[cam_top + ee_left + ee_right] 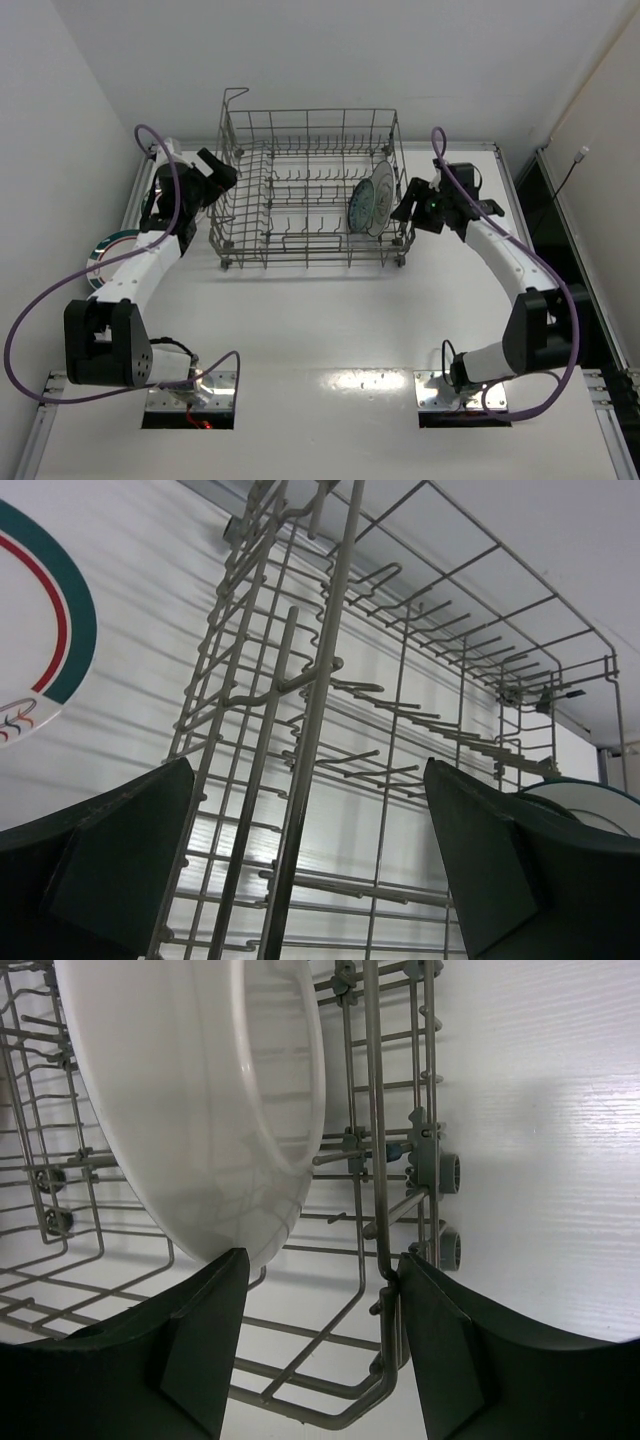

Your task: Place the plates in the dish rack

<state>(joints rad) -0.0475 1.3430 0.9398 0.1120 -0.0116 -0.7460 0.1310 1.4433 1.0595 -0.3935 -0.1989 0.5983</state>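
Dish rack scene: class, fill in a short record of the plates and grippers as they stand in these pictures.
Dish rack: mid-table, between the arms
Plates in rack: two upright at its right end, teal plate and white plate
Plate outside rack: banded-rim plate, on table at left
Left gripper: open, at rack's left wall
Right gripper: open, at rack's right wall

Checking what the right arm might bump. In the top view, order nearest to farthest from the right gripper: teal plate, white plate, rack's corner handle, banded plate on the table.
From the right gripper:
1. White plate, right end of the rack.
2. Teal plate, just left of it.
3. Corner handle, its far-left corner.
4. Banded plate, far left on the table.
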